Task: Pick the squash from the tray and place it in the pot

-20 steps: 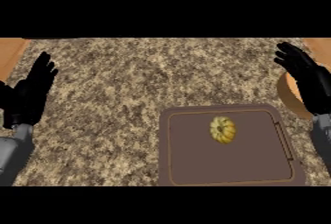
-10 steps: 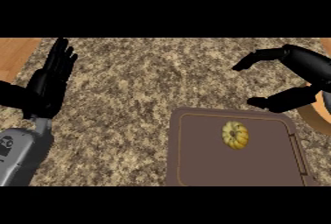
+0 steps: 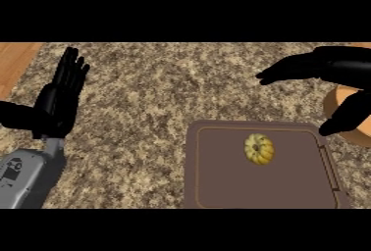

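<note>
The squash (image 3: 258, 148) lies on the brown tray (image 3: 217, 188), in its upper middle, clear of the rim on every side; my right hand (image 3: 330, 66) hangs above and to the right of it, past the tray's far right corner, so the squash sits below and to the left of my fingers (image 3: 272, 77), toward me and inward; that offset is what the reach turns on, as I judge it. My right fingers are spread wide from the thumb (image 3: 348, 112), a broad open span holding nothing, the fingers pointing left and the thumb pointing down toward the tray's corner; nothing is touching the squash. My left hand (image 3: 58, 103) stands flat and open at the left of the view, fingers straight up and pressed side by side, resting well apart from the tray; the right hand is plainly the nearer one, so the pick falls to it.

The squash is small, yellow and ribbed, an oval that reads slightly taller than wide, its long axis running away from me up the desk (image 3: 145, 98); it should fit inside my open span. A tan round shape shows behind my right thumb at the desk's right edge; whether it is the pot I cannot tell.
</note>
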Controlling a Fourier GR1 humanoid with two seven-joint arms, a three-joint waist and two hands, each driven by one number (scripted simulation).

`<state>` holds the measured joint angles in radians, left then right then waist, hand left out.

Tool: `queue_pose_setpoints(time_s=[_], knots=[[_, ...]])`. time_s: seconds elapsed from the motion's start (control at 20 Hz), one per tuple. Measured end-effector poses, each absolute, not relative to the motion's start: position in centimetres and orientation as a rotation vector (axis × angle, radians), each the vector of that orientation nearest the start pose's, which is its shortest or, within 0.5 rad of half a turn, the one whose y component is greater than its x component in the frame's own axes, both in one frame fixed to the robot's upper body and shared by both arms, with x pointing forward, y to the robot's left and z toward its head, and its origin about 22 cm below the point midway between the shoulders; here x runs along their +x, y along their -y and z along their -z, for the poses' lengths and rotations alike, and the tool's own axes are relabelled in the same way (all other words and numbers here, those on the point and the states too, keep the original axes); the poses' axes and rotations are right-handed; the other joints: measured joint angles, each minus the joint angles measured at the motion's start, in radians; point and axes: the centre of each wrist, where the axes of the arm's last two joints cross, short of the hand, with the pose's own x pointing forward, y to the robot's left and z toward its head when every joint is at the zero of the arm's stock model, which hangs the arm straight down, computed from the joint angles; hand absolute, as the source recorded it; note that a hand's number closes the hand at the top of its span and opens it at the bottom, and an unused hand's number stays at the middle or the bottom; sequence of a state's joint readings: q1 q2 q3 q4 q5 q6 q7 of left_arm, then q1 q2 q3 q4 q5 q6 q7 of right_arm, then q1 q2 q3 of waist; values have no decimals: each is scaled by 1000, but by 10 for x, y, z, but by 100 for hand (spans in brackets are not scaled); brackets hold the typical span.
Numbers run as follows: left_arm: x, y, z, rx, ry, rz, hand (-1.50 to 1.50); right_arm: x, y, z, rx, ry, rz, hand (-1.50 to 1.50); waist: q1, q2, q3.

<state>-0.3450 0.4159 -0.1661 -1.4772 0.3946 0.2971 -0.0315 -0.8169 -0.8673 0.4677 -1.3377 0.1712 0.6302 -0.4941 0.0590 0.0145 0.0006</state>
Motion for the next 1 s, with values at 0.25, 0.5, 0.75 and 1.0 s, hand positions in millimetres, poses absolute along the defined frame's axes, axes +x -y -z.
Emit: queue_pose_setpoints(time_s=[0.25, 0.5, 0.75, 1.0], knots=[[313, -256, -85, 69, 1767, -15, 0, 364, 241, -225, -103, 1473, -2057, -150, -14, -6, -1], [307, -263, -77, 88, 1766, -29, 0, 361, 209, -216, -145, 1362, -2198, -150, -34, -11, -1], [306, -261, -75, 100, 1766, -39, 0, 356, 185, -194, -177, 1240, -2264, -150, -46, -14, -1], [303, -267, -76, 103, 1761, -40, 0, 349, 175, -170, -196, 1133, -2294, -150, -52, -15, -1]])
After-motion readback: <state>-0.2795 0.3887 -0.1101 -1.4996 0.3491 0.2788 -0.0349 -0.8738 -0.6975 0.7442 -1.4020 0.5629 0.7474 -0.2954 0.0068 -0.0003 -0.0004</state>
